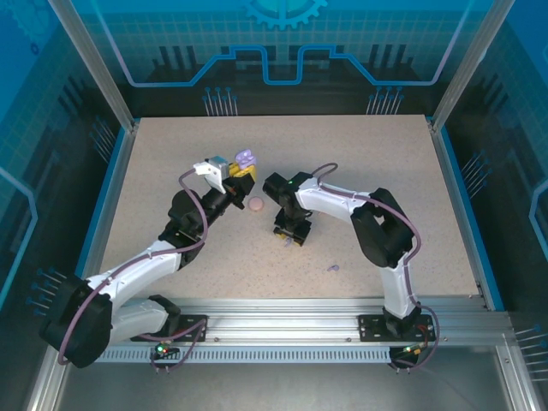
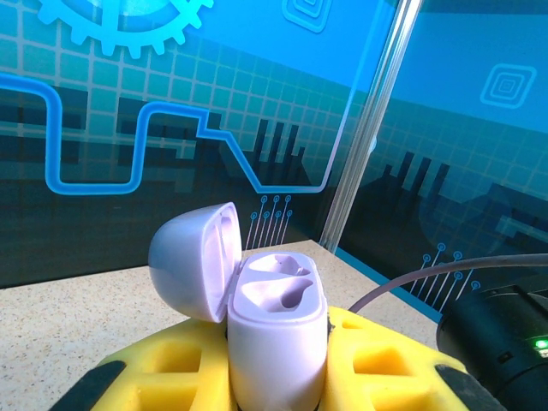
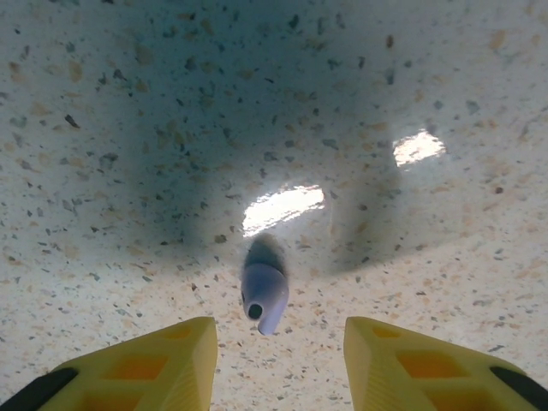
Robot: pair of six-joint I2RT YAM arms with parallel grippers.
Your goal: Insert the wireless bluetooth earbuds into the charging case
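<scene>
Your left gripper (image 1: 233, 174) is clamped on the open lilac case (image 1: 246, 159), mid-table (image 1: 385, 171). Your right gripper (image 1: 289, 235) points down just right of it. A stray bud (image 1: 333, 268) lies nearer, further right.

Left wrist: case upright, lid (image 2: 193, 257) hinged left, two wells exposed.

Right wrist: jaws parted, with a lilac bud (image 3: 264, 295) lying on the table between the fingers (image 3: 163, 364), untouched.

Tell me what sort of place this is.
Probably an enclosed robot test cell: two arms bolted to a metal rail, a speckled table, and blue walls printed with gear and circuit patterns.
</scene>
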